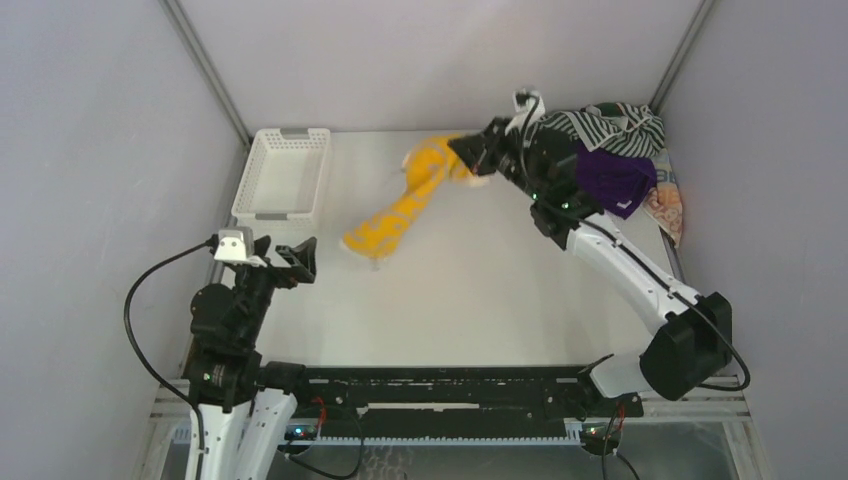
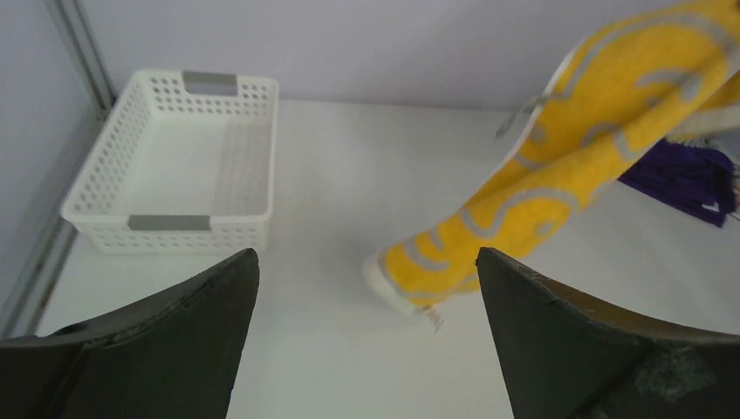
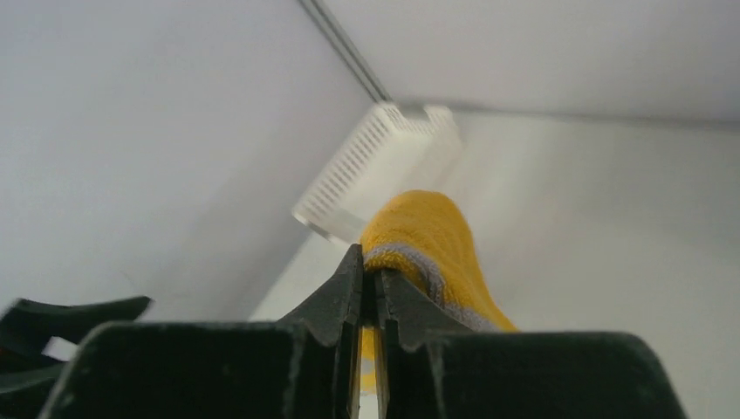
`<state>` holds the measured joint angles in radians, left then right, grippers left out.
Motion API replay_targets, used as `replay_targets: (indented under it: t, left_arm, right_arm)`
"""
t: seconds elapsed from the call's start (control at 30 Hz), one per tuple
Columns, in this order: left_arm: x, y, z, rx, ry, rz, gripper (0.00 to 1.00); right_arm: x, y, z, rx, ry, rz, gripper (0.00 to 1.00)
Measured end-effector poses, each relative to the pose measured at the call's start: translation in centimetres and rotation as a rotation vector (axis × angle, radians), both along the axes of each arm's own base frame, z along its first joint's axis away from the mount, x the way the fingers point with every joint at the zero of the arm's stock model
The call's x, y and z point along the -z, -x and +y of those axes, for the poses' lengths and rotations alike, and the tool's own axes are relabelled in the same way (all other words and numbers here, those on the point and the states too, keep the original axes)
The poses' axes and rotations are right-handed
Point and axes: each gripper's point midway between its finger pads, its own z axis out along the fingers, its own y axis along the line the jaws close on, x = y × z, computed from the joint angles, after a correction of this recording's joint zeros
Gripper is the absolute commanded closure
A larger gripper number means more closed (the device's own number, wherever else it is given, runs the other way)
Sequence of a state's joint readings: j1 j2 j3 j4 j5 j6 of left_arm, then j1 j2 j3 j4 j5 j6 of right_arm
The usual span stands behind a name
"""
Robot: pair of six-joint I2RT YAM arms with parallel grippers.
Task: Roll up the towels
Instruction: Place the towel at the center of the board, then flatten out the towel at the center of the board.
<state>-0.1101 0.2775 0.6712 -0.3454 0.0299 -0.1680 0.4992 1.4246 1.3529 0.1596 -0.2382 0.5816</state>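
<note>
My right gripper (image 1: 468,155) (image 3: 369,271) is shut on one end of the yellow towel (image 1: 400,215) (image 3: 428,231), holding it up over the back middle of the table. The towel hangs slanting down to the left, its lower end near the table (image 2: 419,271). The other towels lie in a heap at the back right: a green-and-white striped one (image 1: 600,125), a purple one (image 1: 612,180) (image 2: 689,179) and an orange-patterned one (image 1: 668,205). My left gripper (image 1: 285,258) (image 2: 366,262) hangs wide open at the near left, holding nothing and well short of the yellow towel.
A white lattice basket (image 1: 293,133) (image 2: 105,175) (image 3: 375,166) stands at the back left with nothing in it. Grey walls close in the table on the left, back and right.
</note>
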Motion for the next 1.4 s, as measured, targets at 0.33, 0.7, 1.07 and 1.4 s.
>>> replay_targets:
  t: [0.33,0.7,1.07,1.4]
  left_arm:
    - [3.4,-1.6,-3.0,0.106,0.200,0.203,0.00]
    - [11.0,-4.1,-6.0,0.150,0.378,0.552,0.04]
    - [17.2,-6.2,-8.4,0.085,0.174,0.892,0.22]
    - [22.9,-9.1,-9.6,0.049,-0.057,1.104,0.50]
  right_arm:
    - [28.5,3.1,-8.0,0.180,0.304,0.602,0.79]
    - [28.2,6.6,-16.6,0.424,0.418,0.654,0.31]
    - [24.6,7.2,-16.7,0.463,0.578,0.567,0.20]
    - [26.0,6.8,-15.3,0.409,0.745,0.528,0.20]
